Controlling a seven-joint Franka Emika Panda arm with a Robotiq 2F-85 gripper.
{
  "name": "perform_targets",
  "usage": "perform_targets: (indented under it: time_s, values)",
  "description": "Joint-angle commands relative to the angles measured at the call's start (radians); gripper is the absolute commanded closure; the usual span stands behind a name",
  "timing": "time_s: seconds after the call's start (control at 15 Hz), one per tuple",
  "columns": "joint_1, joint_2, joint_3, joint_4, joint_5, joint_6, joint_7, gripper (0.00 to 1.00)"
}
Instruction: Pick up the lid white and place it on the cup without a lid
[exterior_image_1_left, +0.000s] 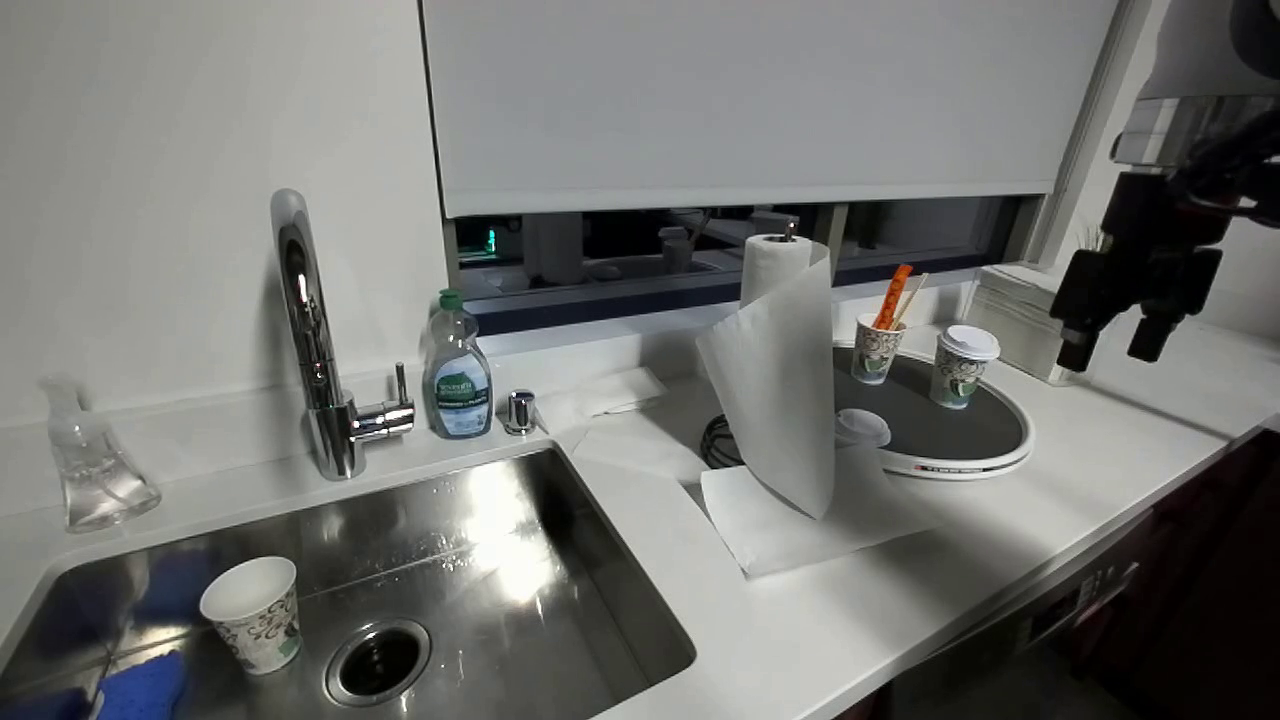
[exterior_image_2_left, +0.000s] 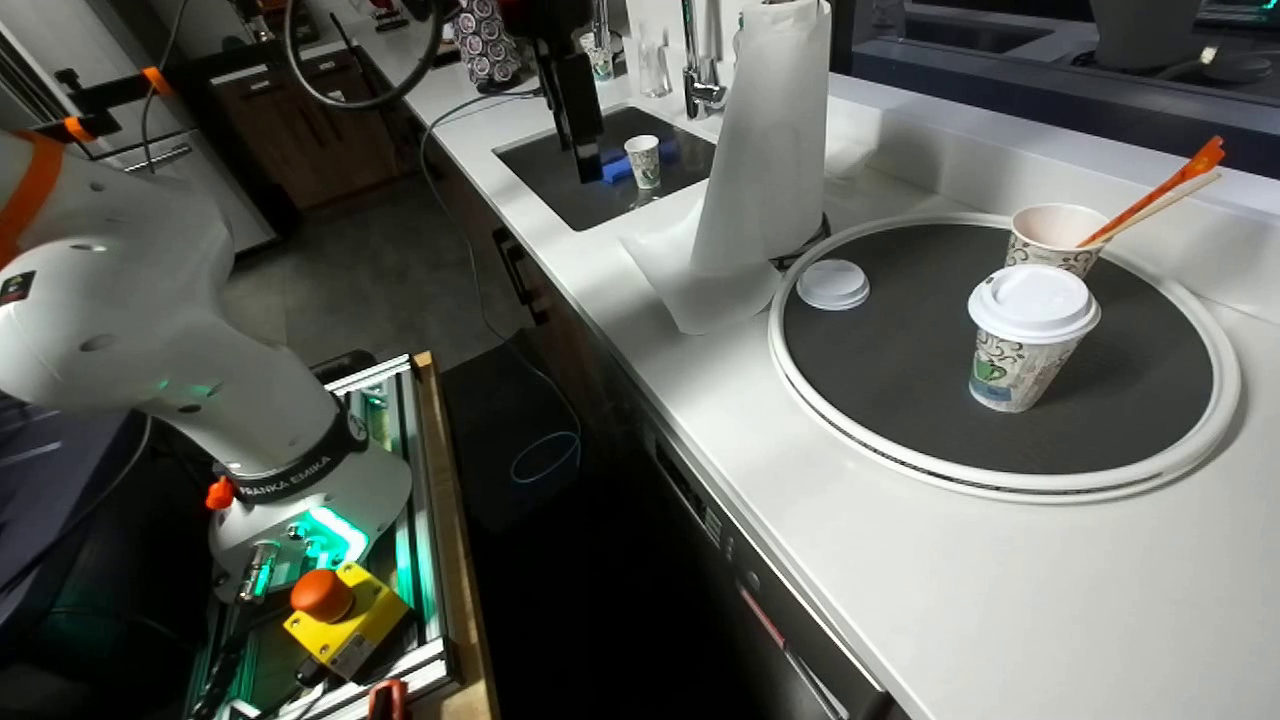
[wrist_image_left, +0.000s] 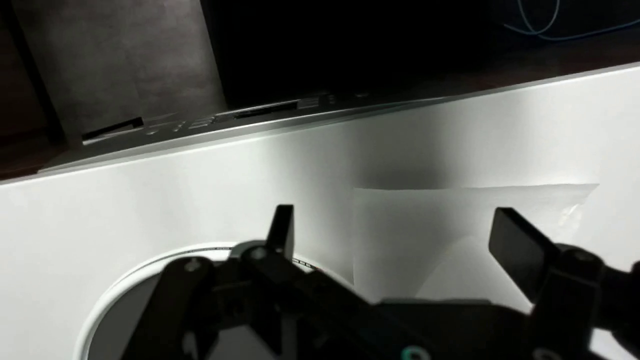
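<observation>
FRANKA EMIKA on robot arm (exterior_image_2_left: 225, 370), "seventh" on soap bottle (exterior_image_1_left: 460, 385)

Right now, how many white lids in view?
2: a loose lid on the round tray and a second lid capping a cup there. Others may hide behind the paper towels.

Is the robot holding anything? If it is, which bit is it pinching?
Nothing is held. The gripper is open, with a bare gap between its fingers. The loose lid lies on the round tray.
</observation>
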Motion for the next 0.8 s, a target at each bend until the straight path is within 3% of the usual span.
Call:
perform_targets:
  time_s: [0.0, 0.47, 0.53, 0.6, 0.73]
  values:
    - [-0.019, 0.144, 0.015, 0.027, 0.001, 0.047, 0.082, 0.00]
    - [-0.082, 0.385, 0.010, 0.170, -0.019, 0.134, 0.384, 0.00]
    - [-0.083, 0.402, 0.001, 0.201, 0.002, 0.084, 0.410, 0.00]
    - [-0.069, 0.336, -0.002, 0.129, -0.012, 0.132, 0.340, 0.00]
    - [-0.073, 0.381, -0.008, 0.173, -0.011, 0.119, 0.380, 0.00]
